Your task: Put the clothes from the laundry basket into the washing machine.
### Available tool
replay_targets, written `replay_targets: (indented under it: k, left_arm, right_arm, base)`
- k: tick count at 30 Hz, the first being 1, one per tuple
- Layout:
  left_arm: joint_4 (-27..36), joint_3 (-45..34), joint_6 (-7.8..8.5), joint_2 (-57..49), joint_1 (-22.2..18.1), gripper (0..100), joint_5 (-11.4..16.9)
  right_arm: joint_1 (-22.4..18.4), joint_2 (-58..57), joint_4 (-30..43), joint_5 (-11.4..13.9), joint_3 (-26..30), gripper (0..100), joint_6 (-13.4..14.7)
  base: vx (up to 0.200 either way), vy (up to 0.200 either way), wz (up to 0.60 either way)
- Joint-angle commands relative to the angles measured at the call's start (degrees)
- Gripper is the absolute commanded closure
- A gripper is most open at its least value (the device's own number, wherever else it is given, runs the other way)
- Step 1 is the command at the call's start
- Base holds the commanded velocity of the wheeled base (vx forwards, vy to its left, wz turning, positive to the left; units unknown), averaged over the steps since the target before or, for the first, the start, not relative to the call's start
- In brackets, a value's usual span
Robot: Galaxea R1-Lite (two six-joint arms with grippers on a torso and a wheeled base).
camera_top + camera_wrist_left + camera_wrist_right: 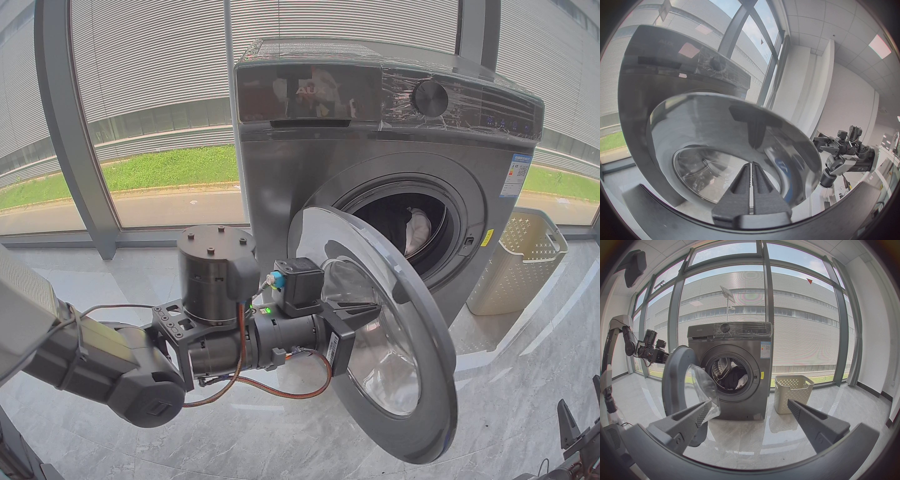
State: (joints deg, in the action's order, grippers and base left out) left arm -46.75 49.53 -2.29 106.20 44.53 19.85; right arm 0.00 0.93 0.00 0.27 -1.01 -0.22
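Observation:
The grey washing machine (387, 156) stands by the window with its round door (387, 350) swung open toward me. Dark and white clothes (409, 228) lie in the drum (731, 377). A cream laundry basket (522, 262) sits on the floor right of the machine; the part of its inside that I see is bare. My left gripper (369, 307) is shut, its tips against the door's shiny outer face (725, 131). In the left wrist view the left gripper (751, 164) holds nothing. My right gripper (748, 407) is open, held low and well back from the machine (734, 365).
Tall window frames (69, 125) stand behind the machine. Pale tiled floor (519, 375) lies open in front of the basket (792, 391). The open door (678, 377) juts out to the machine's left, with my left arm (647, 349) in front of it.

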Motion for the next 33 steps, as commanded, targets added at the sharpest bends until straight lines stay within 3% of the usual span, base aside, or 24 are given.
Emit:
replay_targets:
  k: [1, 6, 13, 16, 19, 20, 22, 23, 24, 25, 27, 28, 29, 30, 31, 32, 33]
  left_arm:
    - [-0.3, 0.5, -2.01, 1.2, 0.4, 100, -0.6]
    - [-0.1, 0.3, -2.89, -2.1, -0.9, 100, -1.4]
    - [0.4, -8.8, -2.89, -17.3, -7.0, 100, -4.4]
    - [0.8, -14.3, -2.89, -27.0, -12.1, 100, -5.3]
    - [0.8, -14.3, -2.89, -27.0, -12.1, 100, -5.3]
    - [3.2, -20.7, -3.07, -41.4, -24.3, 100, -5.9]
    - [5.5, -22.2, -3.42, -48.0, -31.6, 100, -5.3]
    - [5.6, -22.2, -3.51, -48.4, -32.0, 100, -5.3]
    - [8.1, -22.5, -5.88, -53.1, -37.1, 100, -5.3]
    - [8.8, -22.6, -6.94, -54.6, -38.5, 100, -5.3]
    - [11.6, -23.6, -11.07, -60.0, -42.5, 100, -5.5]
    - [11.6, -23.6, -11.07, -60.0, -42.5, 100, -5.5]
    - [13.6, -24.7, -12.74, -63.5, -44.2, 100, -5.6]
    - [13.6, -24.7, -12.74, -63.5, -44.2, 100, -5.6]
    - [15.0, -25.8, -12.74, -65.9, -44.9, 100, -5.6]
    - [15.0, -25.8, -12.74, -65.9, -44.9, 100, -5.6]
    - [16.2, -26.2, -12.74, -68.2, -45.0, 100, -6.0]
  right_arm:
    - [0.0, -0.7, 0.0, 0.1, 1.0, 0, 0.0]
    - [0.0, -0.7, 0.0, 0.1, 1.0, 0, 0.0]
    - [0.0, -0.7, 0.0, 0.1, 1.0, 0, -0.1]
    - [0.0, -0.7, 0.0, 0.1, 1.0, 0, -0.2]
    - [0.0, -0.7, 0.0, 0.1, 1.0, 0, -0.2]
    - [0.0, -0.8, 0.0, 1.4, 1.0, 0, -1.2]
    - [0.0, -0.8, -0.1, 2.7, 1.0, 0, -2.8]
    - [0.0, -0.8, -0.1, 2.7, 1.0, 0, -2.9]
    - [0.0, -0.7, -0.1, 2.8, 1.0, 0, -2.9]
    - [0.0, -0.8, -0.4, 3.0, 0.9, 0, -2.9]
    - [1.8, 4.5, -5.6, 1.8, -6.8, 0, 0.0]
    - [1.8, 4.5, -5.6, 1.8, -6.8, 0, 0.0]
    - [3.9, 18.2, -11.3, -2.0, -18.5, 0, 5.5]
    - [3.9, 18.2, -11.3, -2.0, -18.5, 0, 5.5]
    - [5.4, 26.0, -13.6, -3.1, -26.2, 0, 7.9]
    - [5.4, 26.0, -13.6, -3.1, -26.2, 0, 7.9]
    - [8.8, 31.9, -13.4, -0.4, -31.4, 0, 5.0]
  base:
    - [0.000, 0.000, 0.00]
    - [0.000, 0.000, 0.00]
    - [0.000, 0.000, 0.00]
    - [0.000, 0.000, 0.00]
    - [0.000, 0.000, 0.00]
    - [0.000, 0.000, 0.00]
    - [0.000, 0.000, 0.00]
    - [0.000, 0.000, 0.00]
    - [0.000, 0.000, 0.00]
    - [0.000, 0.000, 0.00]
    - [0.000, 0.000, 0.00]
    - [0.000, 0.000, 0.00]
    - [0.000, 0.000, 0.00]
    - [0.000, 0.000, 0.00]
    - [0.000, 0.000, 0.00]
    - [0.000, 0.000, 0.00]
    - [0.000, 0.000, 0.00]
